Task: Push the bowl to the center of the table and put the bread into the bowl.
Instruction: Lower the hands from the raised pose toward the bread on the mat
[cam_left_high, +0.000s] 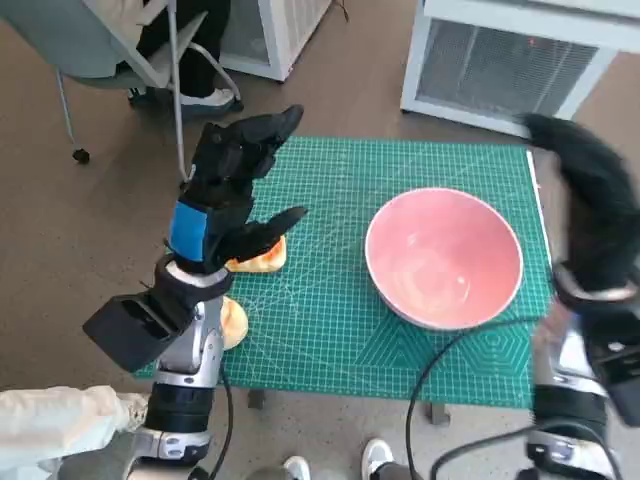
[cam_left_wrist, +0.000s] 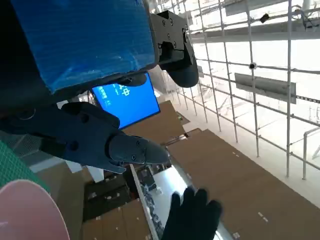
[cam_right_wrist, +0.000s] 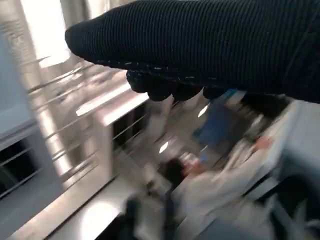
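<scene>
Pink bowl (cam_left_high: 444, 258) sits on the green mat (cam_left_high: 330, 330), right of the counter's middle; it looks empty. Probably still needs a nudge leftward, though the wide-angle view makes centre hard to judge. Bread (cam_left_high: 262, 257) lies on the mat near the left edge, partly hidden by the left robot hand (cam_left_high: 235, 185), which is raised above it, fingers apart, holding nothing. A second bread piece (cam_left_high: 232, 322) peeks from behind the left forearm. Right robot hand (cam_left_high: 590, 210) is lifted beside the bowl, blurred; its grip cannot be told. Neither step appears finished.
</scene>
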